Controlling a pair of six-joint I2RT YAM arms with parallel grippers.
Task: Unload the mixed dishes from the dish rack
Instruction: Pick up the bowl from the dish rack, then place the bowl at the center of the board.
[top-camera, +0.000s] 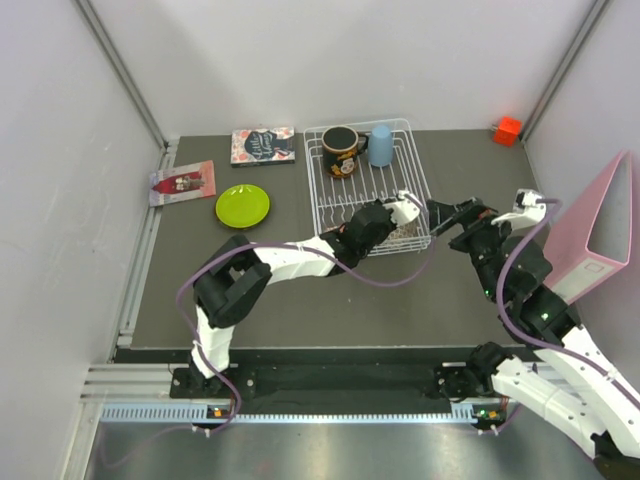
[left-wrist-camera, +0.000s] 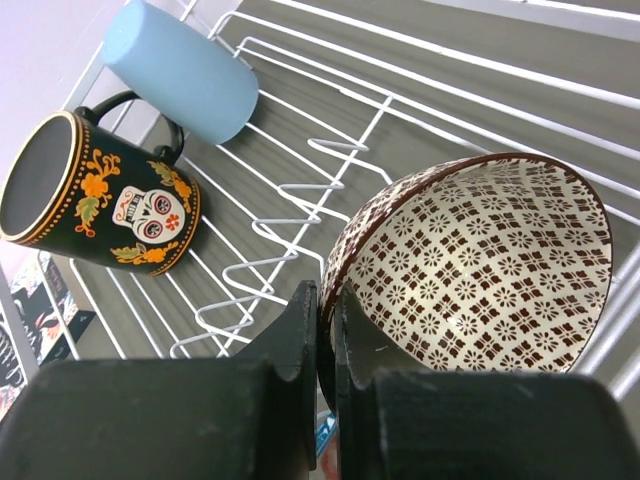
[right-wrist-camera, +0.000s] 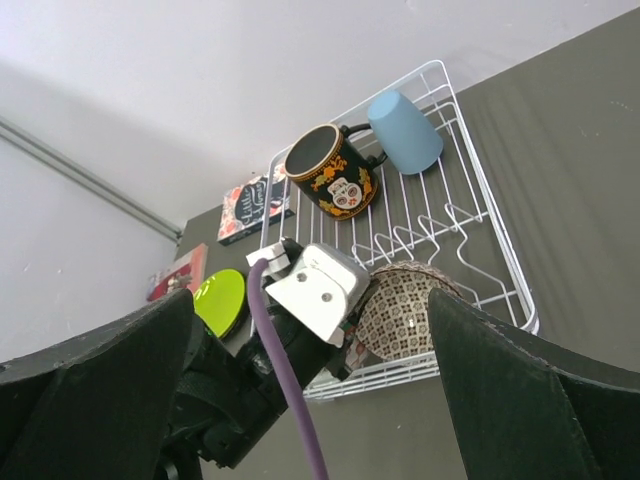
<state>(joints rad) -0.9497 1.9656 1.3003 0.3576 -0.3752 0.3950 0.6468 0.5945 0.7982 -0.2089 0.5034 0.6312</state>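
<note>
3 dishes sit inside the dish rack (top-camera: 375, 192), and only 1, the lime-green plate (top-camera: 242, 205), lies out on the surface (top-camera: 300, 300), well off to the left of the left gripper (left-wrist-camera: 325, 340) and clear of the wire. The left gripper is narrowed onto the rim of the beige patterned bowl (left-wrist-camera: 480, 270), 1 finger inside the rim and 1 outside, at the near end of the rack. The bowl is tipped on edge with its patterned inside facing the wrist camera, and whether it has lifted off the wires I cannot tell. Beyond that gripper, at the far end of the rack, the black mug (left-wrist-camera: 110, 195) stands upright with the pale blue cup (left-wrist-camera: 180, 70) just beside it, near its handle. The right gripper (right-wrist-camera: 310, 300) is spread wide and holds nothing, hovering outside the rack to the right of the bowl. I judge the task to be in its early-to-middle part: 1 plate unloaded, the bowl in hand, and the mug and cup left untouched. No other plate or bowl shows in any view, so I cannot say whether more has been unloaded.
</note>
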